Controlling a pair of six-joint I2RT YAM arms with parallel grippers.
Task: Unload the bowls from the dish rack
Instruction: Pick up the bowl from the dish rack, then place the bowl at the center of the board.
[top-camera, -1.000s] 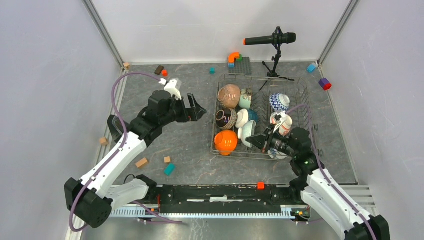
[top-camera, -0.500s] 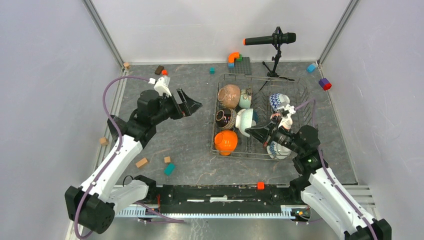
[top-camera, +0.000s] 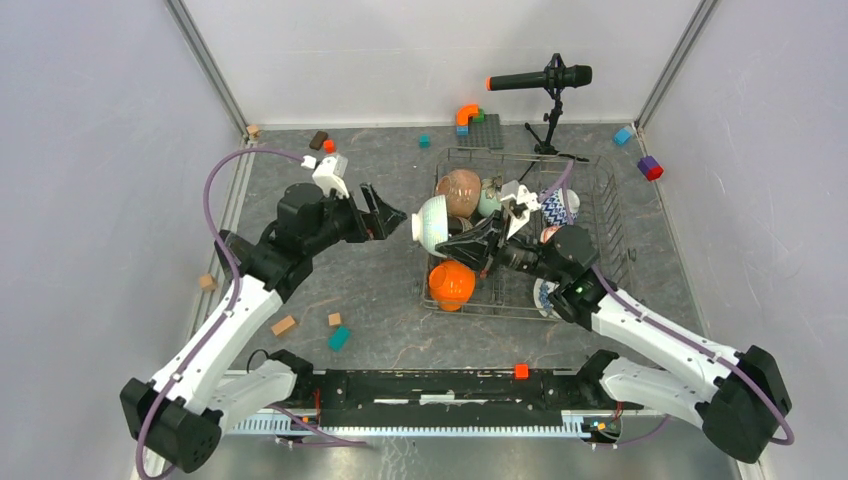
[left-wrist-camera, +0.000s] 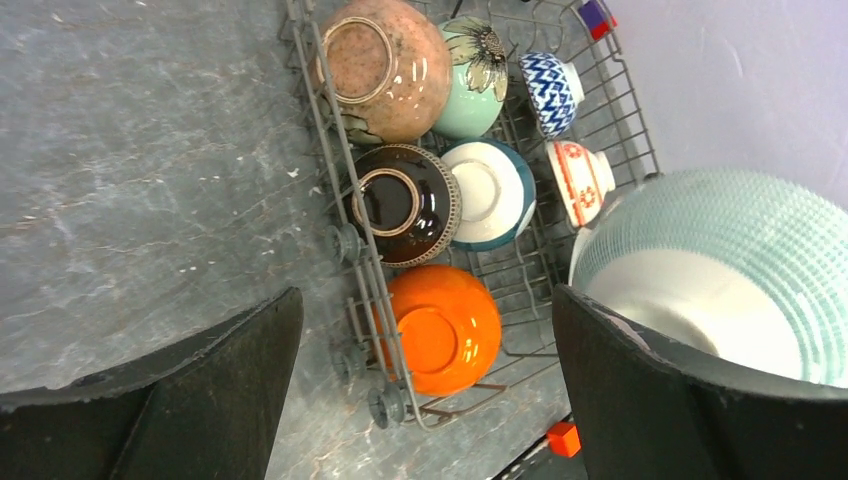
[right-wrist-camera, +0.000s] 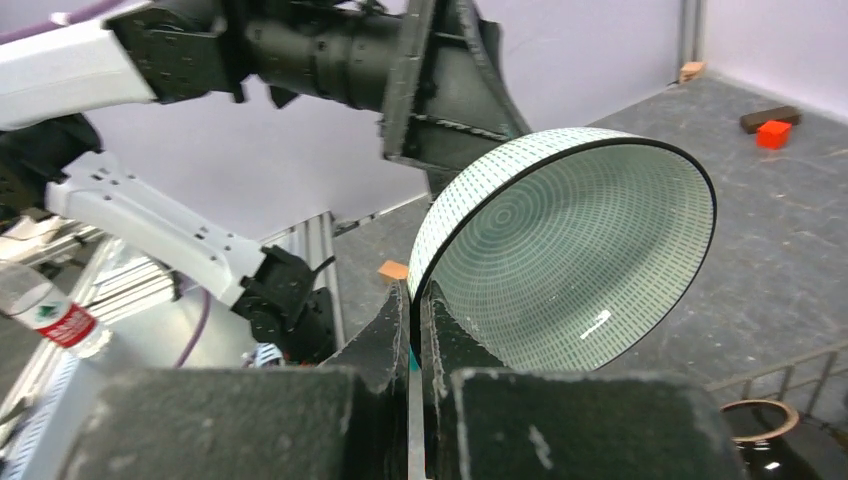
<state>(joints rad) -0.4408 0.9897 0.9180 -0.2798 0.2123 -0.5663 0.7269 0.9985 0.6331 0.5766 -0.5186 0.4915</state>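
My right gripper is shut on the rim of a pale green bowl and holds it tilted in the air over the left edge of the wire dish rack. The right wrist view shows its jaws pinched on the rim of the bowl. My left gripper is open and empty, right next to the bowl, which shows beyond its right finger. In the rack are orange, dark striped, teal, red-white, blue zigzag and brown speckled bowls.
A microphone on a stand stands behind the rack, beside a grey studded plate. Toy blocks lie about: teal and wooden at the front left, purple at the back right, red on the front rail.
My right arm has lifted the pale green bowl out of the rack and carried it left to the left gripper. The left gripper has shifted slightly and stays open.
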